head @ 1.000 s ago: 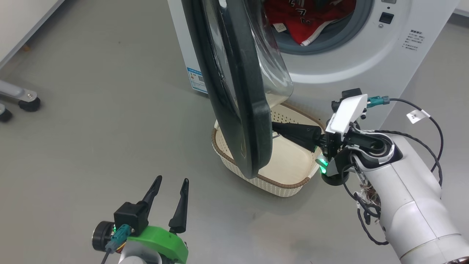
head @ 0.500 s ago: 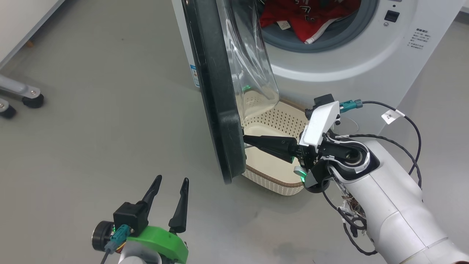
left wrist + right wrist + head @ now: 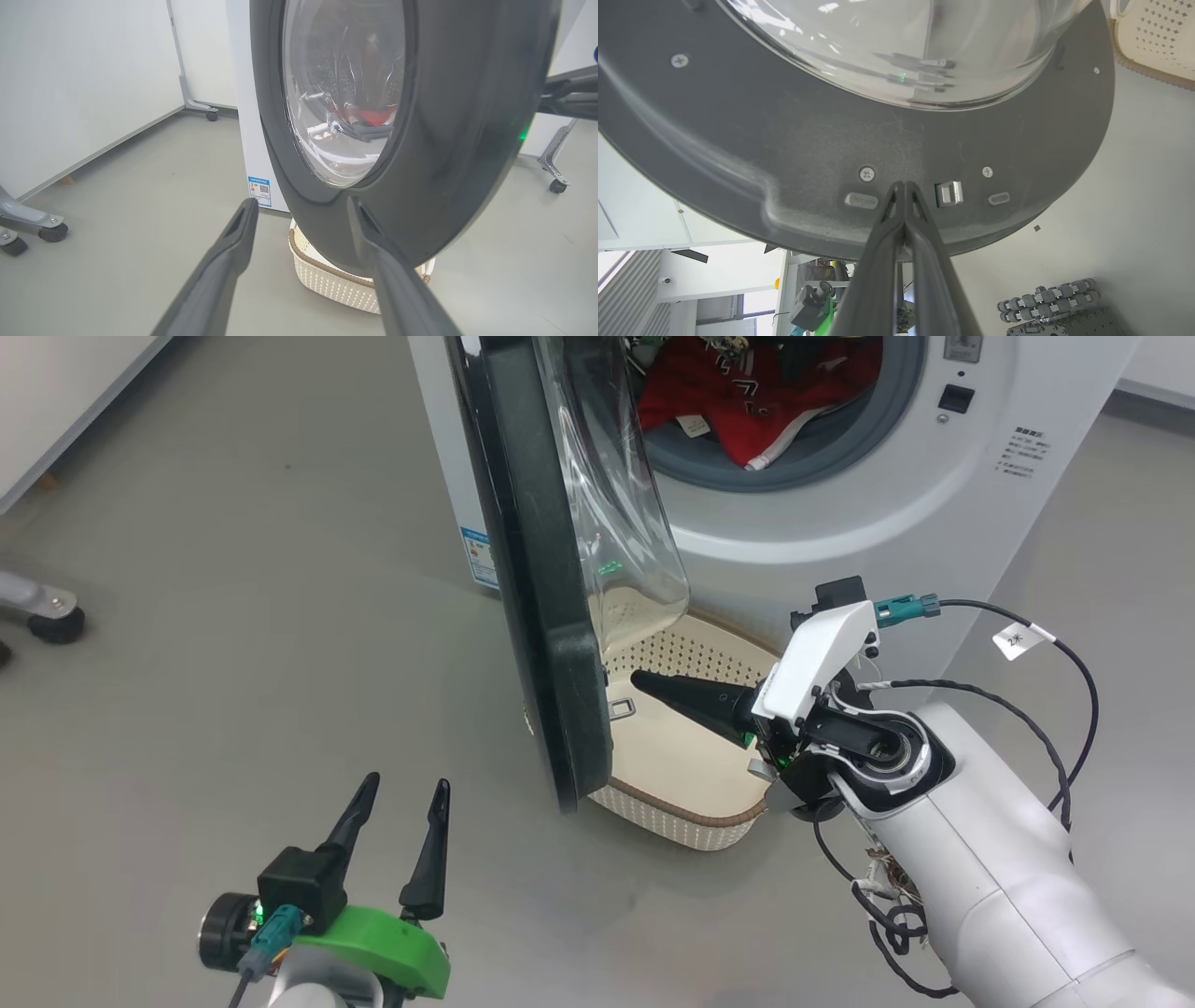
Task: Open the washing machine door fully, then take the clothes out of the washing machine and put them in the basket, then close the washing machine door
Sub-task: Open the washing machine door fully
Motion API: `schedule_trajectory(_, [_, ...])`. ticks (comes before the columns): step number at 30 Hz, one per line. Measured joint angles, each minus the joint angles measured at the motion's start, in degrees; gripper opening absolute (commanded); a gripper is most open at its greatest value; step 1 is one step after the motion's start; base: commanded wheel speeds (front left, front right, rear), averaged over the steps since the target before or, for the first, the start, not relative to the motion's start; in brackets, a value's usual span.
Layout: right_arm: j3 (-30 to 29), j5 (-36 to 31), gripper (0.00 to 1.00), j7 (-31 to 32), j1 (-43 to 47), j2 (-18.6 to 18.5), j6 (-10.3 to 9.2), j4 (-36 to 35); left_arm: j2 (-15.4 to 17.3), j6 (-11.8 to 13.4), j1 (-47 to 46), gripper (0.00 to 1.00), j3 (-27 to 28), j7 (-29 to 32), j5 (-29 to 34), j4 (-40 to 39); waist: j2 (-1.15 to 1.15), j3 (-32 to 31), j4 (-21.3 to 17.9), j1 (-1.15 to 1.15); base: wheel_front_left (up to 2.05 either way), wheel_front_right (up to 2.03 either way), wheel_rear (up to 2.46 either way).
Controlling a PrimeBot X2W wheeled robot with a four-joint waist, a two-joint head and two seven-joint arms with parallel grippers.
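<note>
Right gripper (image 3: pixel 642 679), clenched empty, pointed at the open door's (image 3: pixel 537 616) inner face above the basket (image 3: pixel 674 809); left gripper (image 3: pixel 403 784) hung released outside the door; clothes (image 3: pixel 747 406) lay in the washer (image 3: pixel 840 532).

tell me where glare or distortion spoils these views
Head view: sharp, evenly lit, pale streaks glare on the clear window of the washing machine door. Left wrist view: the glass warps the red clothes behind it; the left claw fingers look soft up close. Right wrist view: wide-angle lens bows the door rim; white highlights and a green glint on the glass.
</note>
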Motion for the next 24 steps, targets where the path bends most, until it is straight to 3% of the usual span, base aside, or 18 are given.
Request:
schedule_trajectory(4, [1.3, -4.8, 0.0, -3.1, 0.0, -1.0, 0.6, -0.3, 2.5, -0.1, 0.0, 1.0, 0.4, 0.0, 2.6, 0.0, 0.0, -1.0, -1.7, 0.0, 0.0, 0.0, 0.0])
schedule_trajectory(6, [2.4, -9.0, 0.0, -5.7, 0.4, -3.2, 1.2, -0.5, 3.4, -0.1, 0.1, 1.0, 1.4, 0.0, 3.3, 0.2, 0.0, -1.7, -3.2, 0.0, 0.0, 0.0, 0.0])
schedule_trajectory(24, [3.7, -28.4, 0.0, -26.9, 7.8, -11.9, 2.38, -5.6, 4.3, 0.2, 3.9, 1.0, 7.3, 0.0, 2.5, -0.9, 0.0, -5.5, -13.3, 0.0, 0.0, 0.0, 0.0])
